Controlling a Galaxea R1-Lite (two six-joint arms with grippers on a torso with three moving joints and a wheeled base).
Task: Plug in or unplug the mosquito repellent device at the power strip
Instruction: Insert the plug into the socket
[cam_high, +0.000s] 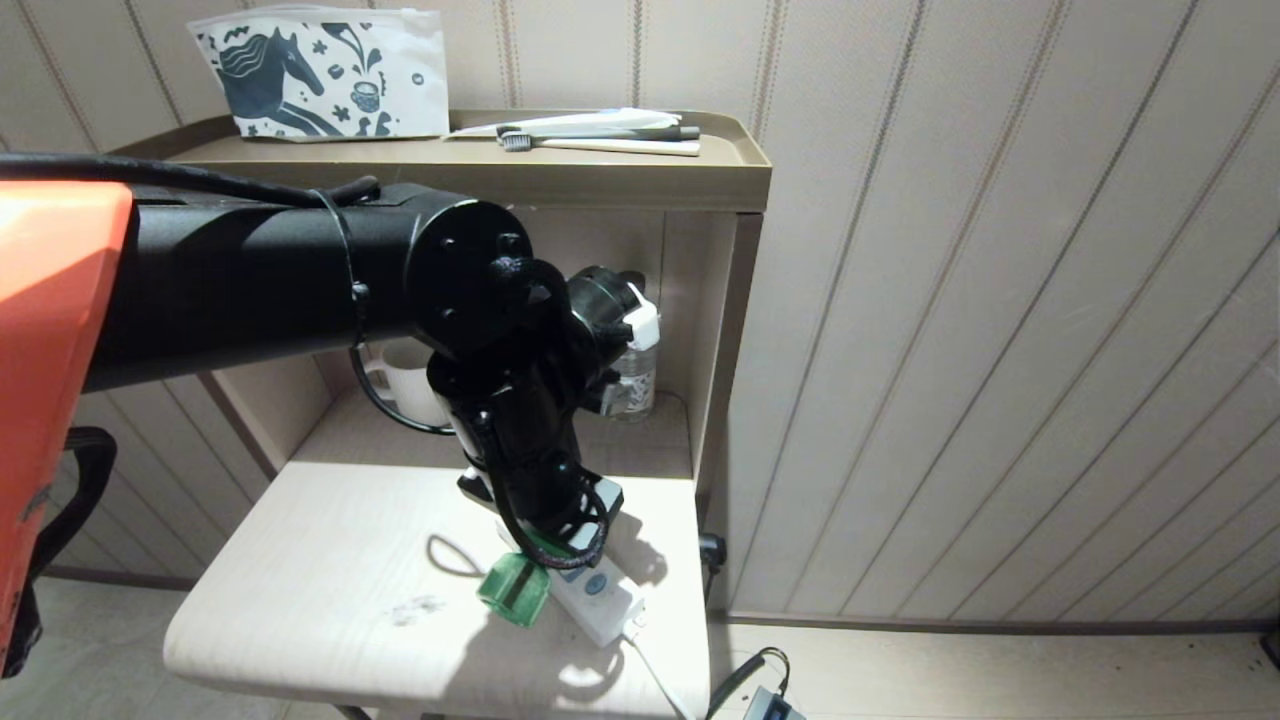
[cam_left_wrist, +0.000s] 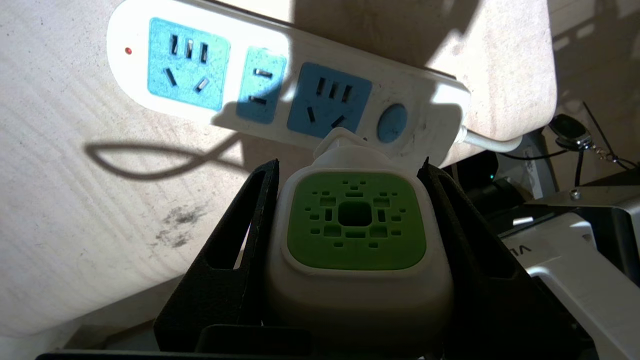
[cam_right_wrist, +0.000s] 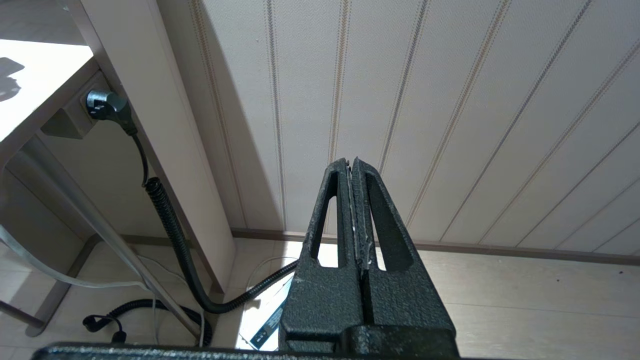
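My left gripper (cam_left_wrist: 349, 162) is shut on the mosquito repellent device (cam_left_wrist: 356, 225), its black fingers (cam_left_wrist: 240, 250) pressed against both sides of the white cap with the green centre. In the head view the device's green bottle (cam_high: 515, 590) hangs low over the small table, tilted, right beside the power strip (cam_high: 600, 595). The power strip (cam_left_wrist: 430, 107) lies just past the device, and all three light-blue socket faces show with nothing in them. The device's white plug end (cam_left_wrist: 340, 140) is close to the strip's near edge by the round blue button (cam_left_wrist: 391, 122). My right gripper (cam_right_wrist: 351, 162) is shut and empty, facing the wall.
A white cup (cam_high: 410, 380) and a clear water bottle (cam_high: 635, 385) stand in the recess behind the table top (cam_high: 330, 560). A printed pouch (cam_high: 320, 75) and a toothbrush (cam_high: 600, 145) lie on the upper shelf. A black plug (cam_right_wrist: 105, 105) sits in the table's side, with cables on the floor.
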